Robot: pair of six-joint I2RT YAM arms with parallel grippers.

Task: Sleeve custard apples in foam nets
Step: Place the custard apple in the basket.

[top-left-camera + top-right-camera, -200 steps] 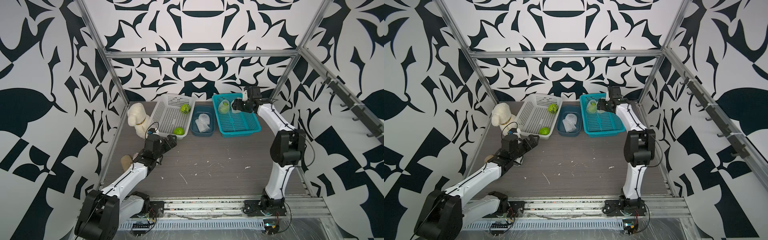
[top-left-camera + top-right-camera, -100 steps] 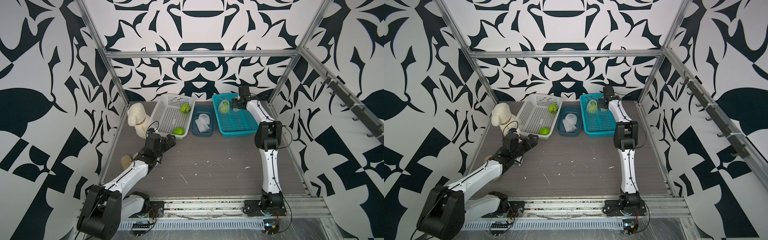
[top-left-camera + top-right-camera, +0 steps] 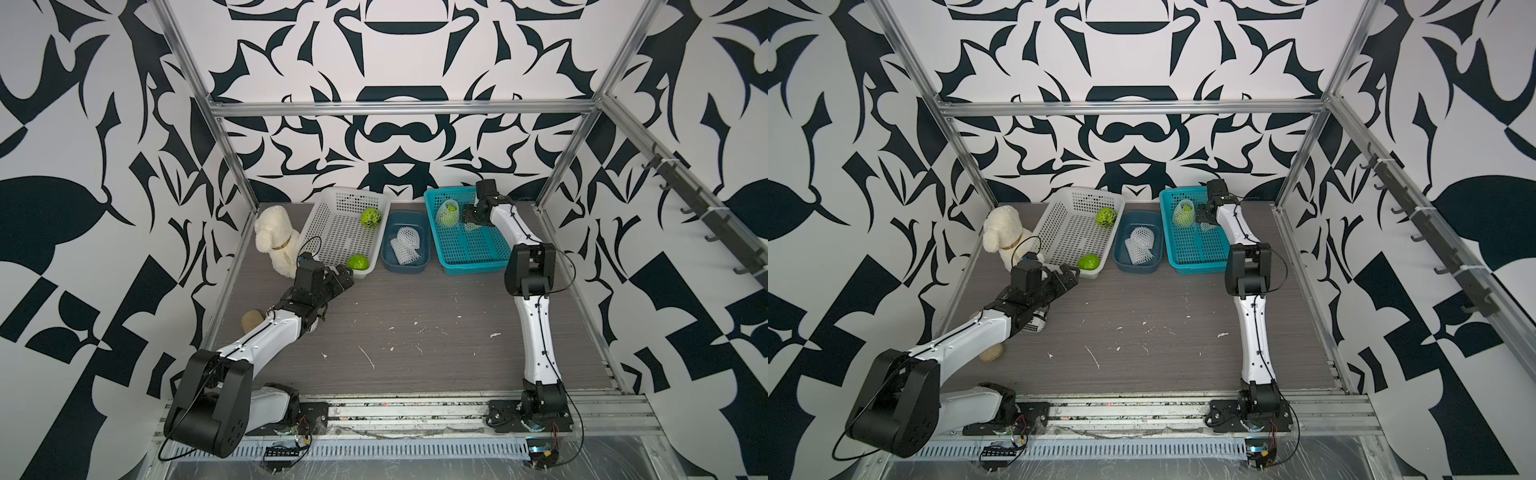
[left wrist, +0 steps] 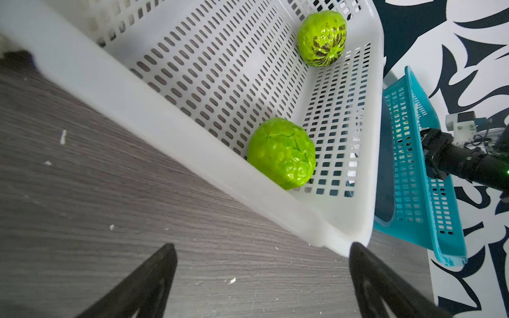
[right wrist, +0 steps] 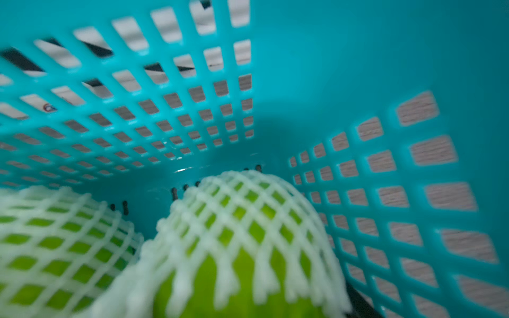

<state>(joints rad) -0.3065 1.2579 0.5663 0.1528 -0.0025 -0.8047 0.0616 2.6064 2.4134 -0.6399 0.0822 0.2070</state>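
the dark blue tub (image 3: 405, 268) sits in the middle at the back of the table (image 3: 415, 316), and a small heap of white foam nets (image 3: 405, 246) lies inside it. just beside the tub, on the left arm's side, is the white basket (image 3: 328, 237). two custard apples are in it with no net on: one (image 3: 370, 217) at the end far from the robot and one (image 3: 358, 262) in the near corner, close to the tub. just beside the tub on the other side is the teal basket (image 3: 469, 253). the right wrist view shows two apples there that already wear nets – one (image 5: 242, 247) right in front of the camera and one (image 5: 55, 242) next to it

so i think the job is about half done – two fruits are dressed and two are still bare, and nets are still waiting in the tub

the left gripper (image 4: 263, 247) is open as wide as it goes and holds nothing. it hangs low over the table, on the white basket side of the tub, just outside that basket's near corner, and it points at the near bare apple. picking that one up looks like the next step

the right gripper (image 3: 468, 220) is down in the far end of the teal basket. the netted apple is right at it, but the jaws are hidden, so i cannot tell if it grips the fruit or not
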